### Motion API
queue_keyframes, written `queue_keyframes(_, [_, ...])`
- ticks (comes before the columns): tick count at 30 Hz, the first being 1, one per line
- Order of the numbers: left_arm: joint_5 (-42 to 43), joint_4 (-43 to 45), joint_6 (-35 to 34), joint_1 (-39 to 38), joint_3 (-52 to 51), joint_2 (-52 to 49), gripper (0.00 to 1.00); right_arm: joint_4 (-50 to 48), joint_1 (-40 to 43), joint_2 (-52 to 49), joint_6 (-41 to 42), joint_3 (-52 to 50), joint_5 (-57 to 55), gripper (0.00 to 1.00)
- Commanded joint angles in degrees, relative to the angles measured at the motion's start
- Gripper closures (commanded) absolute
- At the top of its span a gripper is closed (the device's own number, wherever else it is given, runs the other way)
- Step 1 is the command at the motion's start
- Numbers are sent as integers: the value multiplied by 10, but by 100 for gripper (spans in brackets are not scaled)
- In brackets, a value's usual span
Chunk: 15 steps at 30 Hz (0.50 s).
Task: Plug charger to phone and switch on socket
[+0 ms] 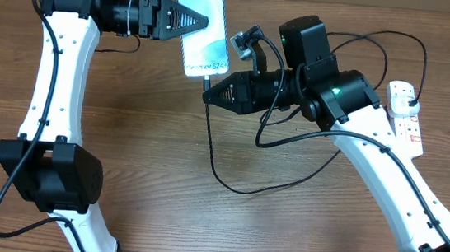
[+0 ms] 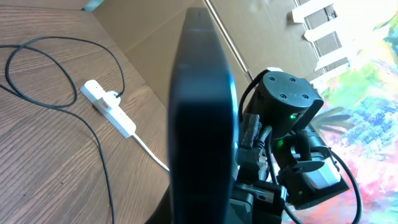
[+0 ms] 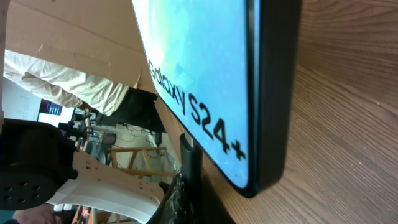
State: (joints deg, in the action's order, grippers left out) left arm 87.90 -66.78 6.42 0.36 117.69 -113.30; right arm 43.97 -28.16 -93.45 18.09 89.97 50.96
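On the left, clamped at its left edge by the closed left pincer (image 1: 202,21): the phone (image 1: 206,46), light-blue screen up, over the wooden tabletop (image 1: 156,152), its "Galaxy S24+" end toward the near side. Just below that end, shut around the connector end of the charger (image 1: 209,137): the right pincer (image 1: 208,95), with the connector tip meeting the phone's bottom edge and the thin black cable dropping away and looping rightward across the tabletop. Far right, well apart from the phone: the socket (image 1: 406,119), white with red switches, flat on the tabletop, with the charger's white plug seated in it.
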Motion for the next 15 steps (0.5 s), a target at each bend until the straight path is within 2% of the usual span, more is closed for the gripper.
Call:
queue_keyframes(1, [28,-1,9,-4,5,5,96,-17,3,1,4,4,-8,96])
queue_keyframes(15, [28,-7,6,-4,5,5,96,-17,7,1,1,4,-14,96])
